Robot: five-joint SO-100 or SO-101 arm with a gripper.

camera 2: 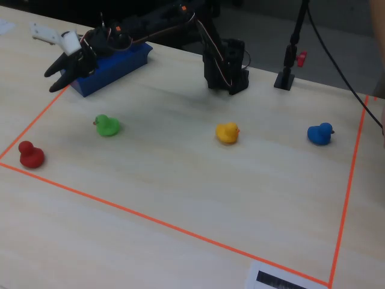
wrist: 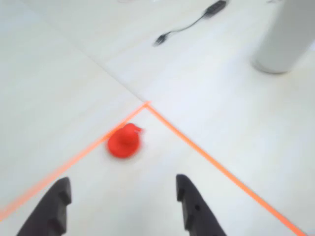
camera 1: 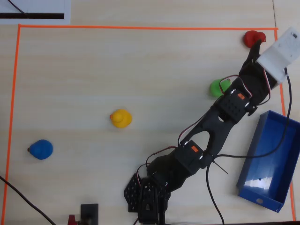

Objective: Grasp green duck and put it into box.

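The green duck [camera 1: 217, 87] sits on the table, partly under the arm in the overhead view; in the fixed view the green duck [camera 2: 107, 125] stands free, left of centre. It is out of the wrist view. The box [camera 1: 269, 161] is a deep blue open tray at the right, empty; in the fixed view the box [camera 2: 114, 65] lies behind the arm. My gripper [wrist: 123, 196] is open and empty, held above the table and pointing at a red duck [wrist: 124, 141] near the tape corner. The gripper [camera 2: 52, 81] hangs beyond the green duck, left of the box.
A red duck [camera 1: 253, 37] sits at the orange tape corner [wrist: 146, 104]. A yellow duck [camera 1: 121, 118] and a blue duck [camera 1: 41, 149] sit further left. The arm base [camera 1: 150, 197] is at the front. A cable [wrist: 189, 22] and a white post [wrist: 288, 34] lie outside the tape.
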